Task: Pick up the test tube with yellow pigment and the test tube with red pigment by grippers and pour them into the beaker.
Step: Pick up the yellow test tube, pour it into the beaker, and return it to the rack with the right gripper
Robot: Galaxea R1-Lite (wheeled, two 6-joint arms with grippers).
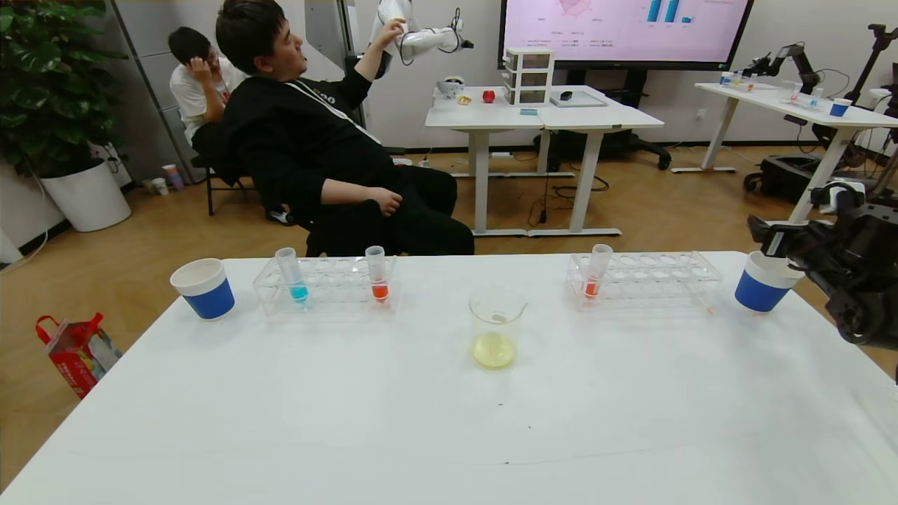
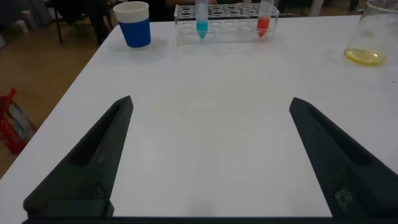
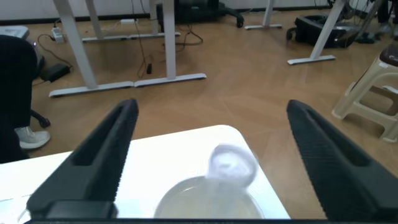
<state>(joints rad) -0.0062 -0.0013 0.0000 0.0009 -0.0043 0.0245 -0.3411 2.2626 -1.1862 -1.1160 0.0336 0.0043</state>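
Observation:
The beaker (image 1: 497,327) stands mid-table with pale yellow liquid in its bottom; it also shows in the left wrist view (image 2: 367,37). One red pigment tube (image 1: 378,275) stands in the left rack (image 1: 326,284), beside a cyan tube (image 1: 291,275). Another red tube (image 1: 596,272) stands in the right rack (image 1: 645,279). No tube holding yellow liquid shows. My right gripper (image 1: 768,238) is open above the right blue cup (image 1: 763,283). In the right wrist view, a blurred clear tube (image 3: 233,165) sits at the cup's rim (image 3: 186,193) below the open right gripper (image 3: 211,106). My left gripper (image 2: 211,102) is open and empty over bare table.
A second blue cup (image 1: 204,287) stands at the table's far left, also in the left wrist view (image 2: 134,23). A seated person (image 1: 330,140) is just behind the table's far edge. A red bag (image 1: 74,351) lies on the floor to the left.

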